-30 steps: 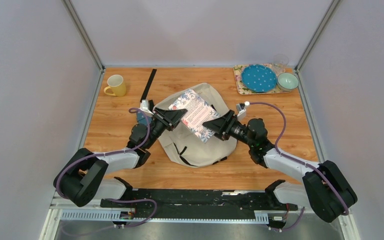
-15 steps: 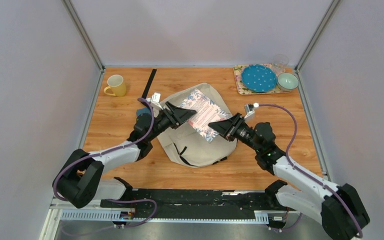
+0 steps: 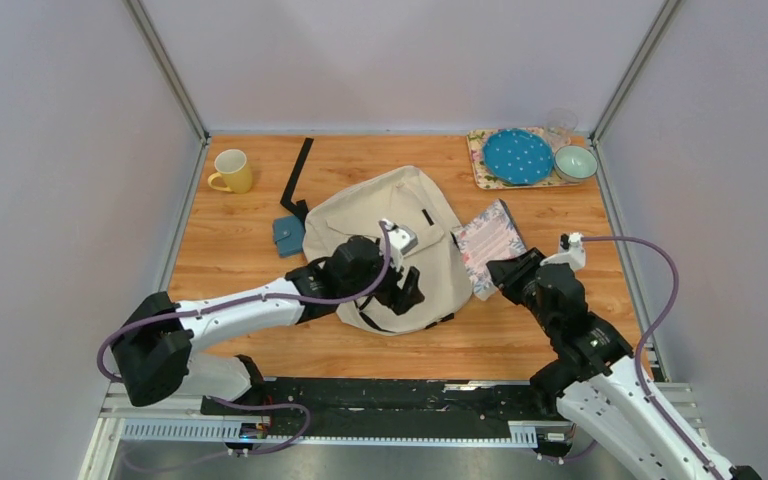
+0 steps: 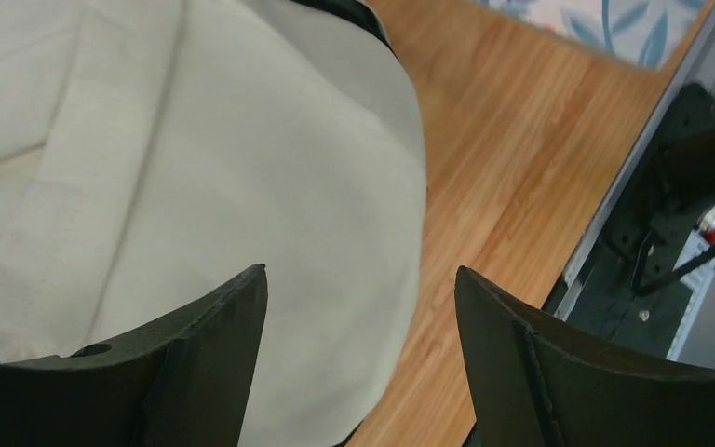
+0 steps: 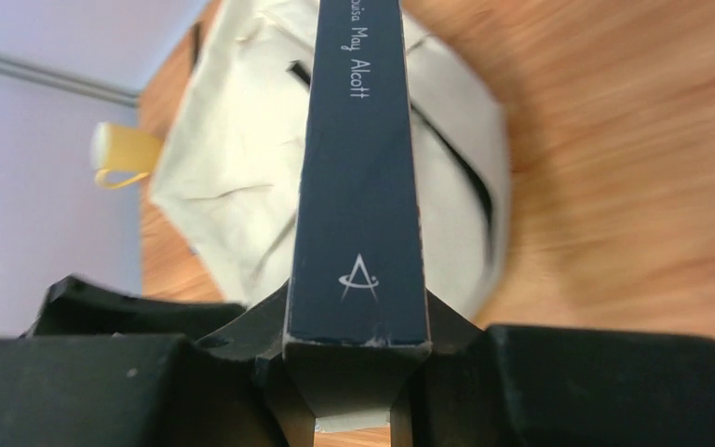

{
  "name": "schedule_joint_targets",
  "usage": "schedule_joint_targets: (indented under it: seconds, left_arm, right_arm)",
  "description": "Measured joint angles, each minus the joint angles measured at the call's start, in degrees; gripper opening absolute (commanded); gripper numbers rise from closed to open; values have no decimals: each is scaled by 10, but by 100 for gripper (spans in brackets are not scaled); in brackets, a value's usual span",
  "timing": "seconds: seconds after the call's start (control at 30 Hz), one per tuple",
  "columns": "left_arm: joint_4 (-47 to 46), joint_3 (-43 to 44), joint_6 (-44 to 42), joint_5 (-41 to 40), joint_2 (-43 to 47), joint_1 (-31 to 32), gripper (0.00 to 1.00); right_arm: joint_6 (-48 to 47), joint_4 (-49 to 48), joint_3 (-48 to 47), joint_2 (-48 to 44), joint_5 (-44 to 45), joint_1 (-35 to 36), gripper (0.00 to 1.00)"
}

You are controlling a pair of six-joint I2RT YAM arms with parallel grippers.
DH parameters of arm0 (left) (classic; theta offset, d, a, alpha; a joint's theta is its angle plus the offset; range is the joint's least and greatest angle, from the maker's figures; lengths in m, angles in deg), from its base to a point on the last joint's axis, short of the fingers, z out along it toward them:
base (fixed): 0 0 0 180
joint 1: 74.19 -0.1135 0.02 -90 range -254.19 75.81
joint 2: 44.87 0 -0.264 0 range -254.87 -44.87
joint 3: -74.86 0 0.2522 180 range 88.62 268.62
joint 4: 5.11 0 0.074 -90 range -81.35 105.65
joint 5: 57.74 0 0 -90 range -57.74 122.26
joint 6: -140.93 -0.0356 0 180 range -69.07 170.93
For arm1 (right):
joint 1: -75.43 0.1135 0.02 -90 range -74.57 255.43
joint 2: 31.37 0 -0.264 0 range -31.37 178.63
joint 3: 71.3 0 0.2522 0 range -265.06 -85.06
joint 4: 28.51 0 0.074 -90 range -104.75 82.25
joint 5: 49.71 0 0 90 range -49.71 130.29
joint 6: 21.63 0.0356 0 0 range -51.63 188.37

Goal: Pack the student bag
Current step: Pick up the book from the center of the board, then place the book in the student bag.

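student bag (image 3: 380,215) flat on the bench (image 3: 240,250), centre of the overhead frame; can't see an opening. right tool (image 3: 495,280) pinches the book (image 3: 490,240) by its spine end, just right of the bag, likely waiting for access. left tool (image 3: 407,288) spread wide over the bag's lower edge, holding nothing; my guess is it's going for the zipper.

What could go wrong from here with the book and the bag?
The right gripper pinches the book only at one end, so it may pivot or slip. The student bag lies flat, no opening showing, and the open left gripper holds nothing: the book may have nowhere to go.
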Motion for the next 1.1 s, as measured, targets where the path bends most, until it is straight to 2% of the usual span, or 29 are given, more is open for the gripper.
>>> schedule_joint_targets:
  seconds: [0.1, 0.2, 0.37, 0.63, 0.87, 1.0, 1.1]
  left_arm:
    - [24, 3, -65, -14, -16, 47, 80]
    - [43, 18, -115, -11, -45, 73, 80]
    - [58, 54, -163, -11, -94, 96, 80]
    - [84, 124, -204, -16, -175, 127, 79]
    - [107, 155, -207, -70, -225, 144, 77]
    - [127, 176, -207, -109, -250, 144, 68]
    - [133, 183, -206, -127, -258, 143, 53]
  right_arm:
    - [-28, 89, -33, -16, 49, 0, 0]
    - [-54, 133, -63, -41, 89, 0, 0]
    - [-74, 159, -91, -82, 123, 0, 0]
    - [-71, 191, -91, -123, 129, 0, 0]
    - [-64, 203, -87, -127, 129, 0, 0]
    - [-60, 210, -87, -132, 129, 0, 0]
    - [-58, 212, -86, -136, 129, 0, 0]
